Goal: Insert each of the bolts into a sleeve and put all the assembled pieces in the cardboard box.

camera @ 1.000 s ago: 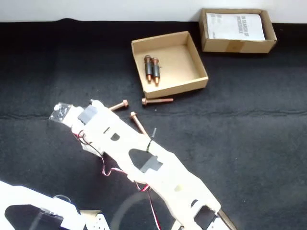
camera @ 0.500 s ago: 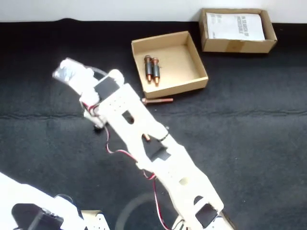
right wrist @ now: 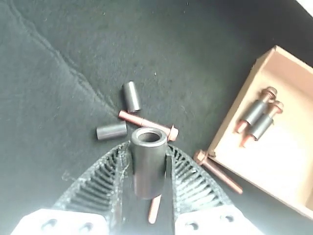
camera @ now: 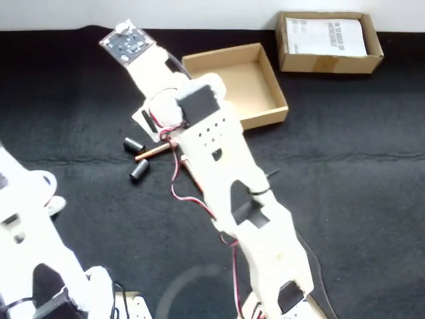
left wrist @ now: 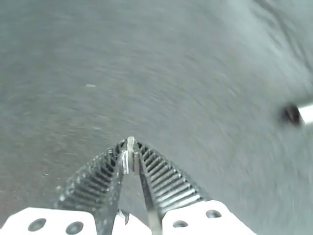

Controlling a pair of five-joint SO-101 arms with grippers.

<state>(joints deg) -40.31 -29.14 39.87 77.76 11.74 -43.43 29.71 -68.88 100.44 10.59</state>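
Right wrist view: right gripper (right wrist: 148, 148) is clamping a dark sleeve (right wrist: 148, 171) between its jaws. The open bore is facing the camera and the piece is hanging clear of the black table (camera: 345, 199), probably so a bolt can be fed straight in. A copper tip (right wrist: 154, 208) is showing below the held sleeve (bolt on the table or something else, cannot tell). High view: right arm (camera: 226, 179) is stretching from the near edge toward the far edge, covering one side of the cardboard box (camera: 246, 83), which is sitting close to the far edge. Beside the box, toward the table's left edge, one loose sleeve (camera: 134, 144) and a second loose sleeve (camera: 139, 170) are lying apart, with a copper bolt (camera: 151, 153) between them. Another bolt (right wrist: 217, 171) is resting just beside the box's outer wall. Two assembled pieces (right wrist: 257, 117) are lying side by side inside the box, so the job is looking partly done. Left gripper (left wrist: 130, 149) is pinched fully together on nothing over bare table. Left arm (camera: 26, 252) is moving in over the table at the left side, and its jaws will need opening before taking a bolt.
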